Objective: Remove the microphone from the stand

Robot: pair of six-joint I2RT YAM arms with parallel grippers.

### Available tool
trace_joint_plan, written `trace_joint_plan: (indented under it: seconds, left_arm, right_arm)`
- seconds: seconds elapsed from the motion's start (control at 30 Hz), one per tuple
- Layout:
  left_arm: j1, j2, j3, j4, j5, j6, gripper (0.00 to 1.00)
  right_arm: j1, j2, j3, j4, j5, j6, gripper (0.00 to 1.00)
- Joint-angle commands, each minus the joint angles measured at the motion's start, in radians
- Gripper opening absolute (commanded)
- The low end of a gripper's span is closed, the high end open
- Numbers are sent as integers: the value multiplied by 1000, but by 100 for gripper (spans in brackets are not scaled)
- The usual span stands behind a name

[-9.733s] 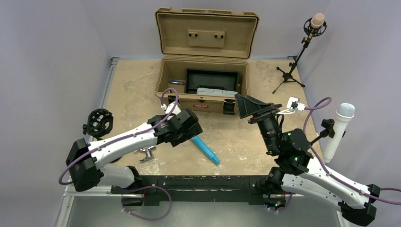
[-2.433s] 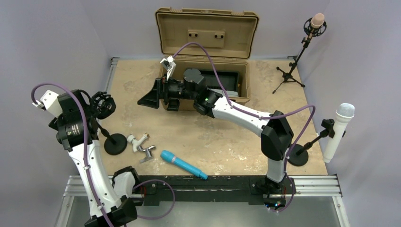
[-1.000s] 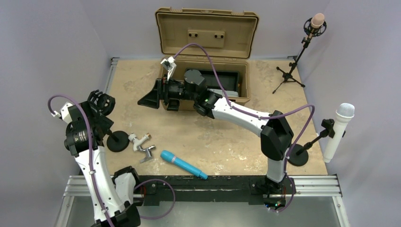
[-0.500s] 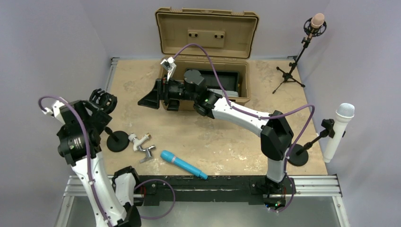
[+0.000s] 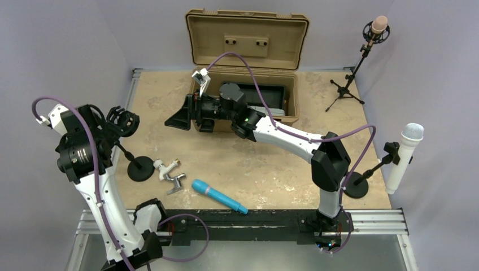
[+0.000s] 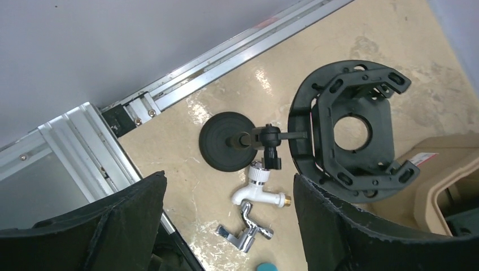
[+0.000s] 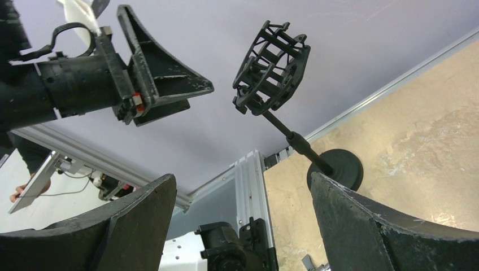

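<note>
A blue microphone lies flat on the table near the front edge; only its tip shows in the left wrist view. The black stand, a round base with a ring-shaped shock mount, stands at the left with its mount empty. My left gripper hovers high beside the mount, open, with nothing between its fingers. Out over the table in front of the case, my right gripper points left, open and empty. It looks at the stand.
An open tan case stands at the back. A white tap and a chrome tap lie by the stand's base. A white microphone on a stand is at the right edge, a pink one on a tripod at the back right.
My left arm has swung up and to the left, away from the table's middle, coming over beside the shock mount. The right arm and the blue microphone have also moved.
</note>
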Motion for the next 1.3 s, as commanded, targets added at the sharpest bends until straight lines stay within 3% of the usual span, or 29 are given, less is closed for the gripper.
trace_joint_plan:
  seconds: [0.0, 0.73, 1.27]
  left_arm:
    - [9, 29, 3, 22, -55, -1, 80]
    - [17, 90, -85, 99, -101, -10, 82]
    - [24, 87, -223, 111, -23, -67, 80]
  right_arm:
    - [3, -4, 41, -1, 18, -14, 87]
    - [-3, 18, 59, -8, 12, -15, 87]
    - [-3, 15, 45, 4, 10, -10, 87]
